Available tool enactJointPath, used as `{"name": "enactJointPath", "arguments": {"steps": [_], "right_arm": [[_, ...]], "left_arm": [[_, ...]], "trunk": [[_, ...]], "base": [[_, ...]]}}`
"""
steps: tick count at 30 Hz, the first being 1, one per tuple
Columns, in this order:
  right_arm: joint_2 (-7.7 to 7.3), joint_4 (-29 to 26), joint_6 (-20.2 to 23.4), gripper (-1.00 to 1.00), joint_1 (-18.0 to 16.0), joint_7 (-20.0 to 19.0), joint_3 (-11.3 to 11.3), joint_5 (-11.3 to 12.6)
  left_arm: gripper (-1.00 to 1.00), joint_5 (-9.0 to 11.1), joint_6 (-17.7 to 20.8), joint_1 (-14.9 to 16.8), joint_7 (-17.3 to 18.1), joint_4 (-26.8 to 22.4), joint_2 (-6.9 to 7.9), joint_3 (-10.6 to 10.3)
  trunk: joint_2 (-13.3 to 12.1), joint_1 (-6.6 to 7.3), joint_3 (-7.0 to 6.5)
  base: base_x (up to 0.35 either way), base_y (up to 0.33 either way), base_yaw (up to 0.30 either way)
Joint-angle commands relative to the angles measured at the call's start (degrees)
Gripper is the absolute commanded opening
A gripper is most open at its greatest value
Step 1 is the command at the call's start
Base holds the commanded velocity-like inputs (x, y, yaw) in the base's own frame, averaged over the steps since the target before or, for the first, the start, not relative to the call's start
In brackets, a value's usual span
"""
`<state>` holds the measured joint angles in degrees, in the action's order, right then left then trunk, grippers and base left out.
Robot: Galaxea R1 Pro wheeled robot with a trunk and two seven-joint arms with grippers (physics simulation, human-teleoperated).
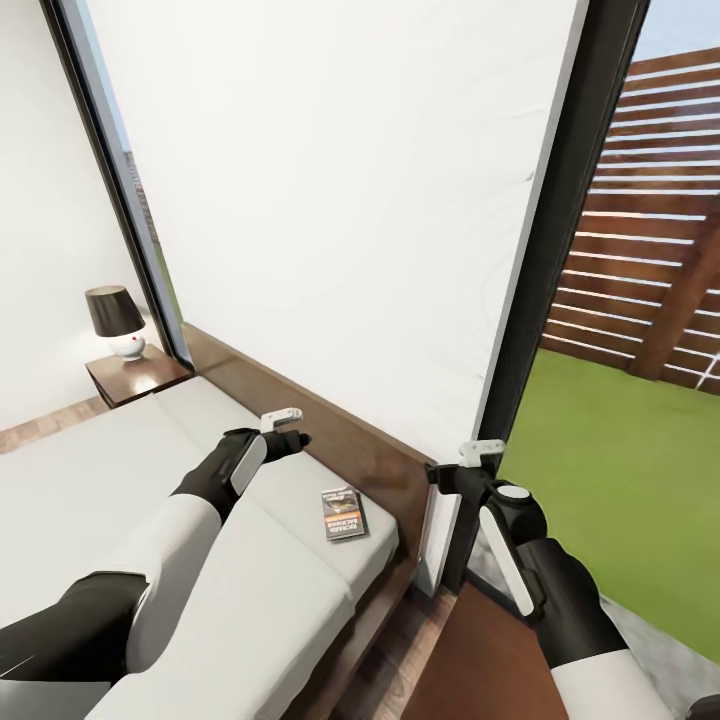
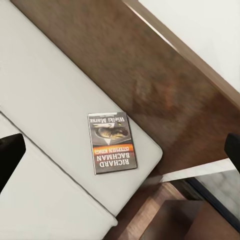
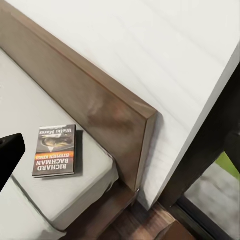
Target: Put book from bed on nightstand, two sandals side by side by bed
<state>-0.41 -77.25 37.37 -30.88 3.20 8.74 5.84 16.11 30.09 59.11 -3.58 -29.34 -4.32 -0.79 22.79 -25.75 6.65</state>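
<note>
Head view: book (image 1: 344, 513) lying flat on bed (image 1: 230, 590) corner, beyond left gripper (image 1: 283, 417), which is hovering empty; jaw gap unreadable.
Left wrist: book (image 2: 112, 143) lying ahead between finger edges.
Right wrist: book (image 3: 55, 151) sitting beside headboard (image 3: 100, 115); right gripper (image 1: 482, 449) holding nothing, opening unclear.

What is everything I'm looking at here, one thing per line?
book: one, dark grey cover with an orange band, flat on the mattress near the bed's corner by the headboard.
bed: one, pale grey-white mattress on a dark brown frame.
headboard: one, dark brown wood, against the white wall.
nightstand: one, dark reddish-brown, at the bed's far side.
lamp: one, black shade on a white base, on the nightstand.
fence: one, brown slats, outside beyond the lawn.
left fingers: black, above the mattress, short of the book.
right fingers: black, past the bed's corner, beside the black window frame.
</note>
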Motion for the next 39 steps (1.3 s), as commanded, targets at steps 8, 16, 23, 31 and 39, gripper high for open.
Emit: {"name": "enactJointPath", "arguments": {"steps": [8, 16, 23, 31, 39], "right_arm": [[-0.03, 0.0, 1.6, 1.0, 0.0, 0.3, 0.0, 0.6], [-0.35, 0.0, 5.4, 1.0, 0.0, 0.3, -1.4, 1.1], [-0.45, 0.0, 7.9, 1.0, 0.0, 0.2, -2.1, 1.2], [-0.15, 0.5, 7.9, 1.0, 0.0, -0.1, -1.9, 1.2], [-0.03, 0.7, 7.8, 1.0, 0.0, -0.1, -1.8, 1.3]], "left_arm": [[1.0, 0.6, 0.3, 0.0, -0.4, -0.1, -0.13, -0.2], [1.0, 0.6, 0.3, 0.0, -0.4, -0.1, -0.24, -0.2], [1.0, 0.6, 0.3, 0.0, -0.6, -0.1, -0.26, -0.2], [1.0, 0.6, 0.2, 0.0, -0.7, -0.1, -0.56, -0.2], [1.0, 0.6, 0.2, 0.0, -0.6, -0.1, -0.6, -0.2]], "trunk": [[0.1, -0.04, 0.62], [0.1, -0.04, 1.34], [0.1, -0.04, 1.98], [0.1, -0.04, 2.72], [0.1, -0.04, 3.46]], "base": [[0.0, 0.0, 0.0], [0.0, 0.0, 0.0], [0.0, 0.0, 0.0], [0.0, 0.0, 0.0], [0.0, 0.0, 0.0]]}}
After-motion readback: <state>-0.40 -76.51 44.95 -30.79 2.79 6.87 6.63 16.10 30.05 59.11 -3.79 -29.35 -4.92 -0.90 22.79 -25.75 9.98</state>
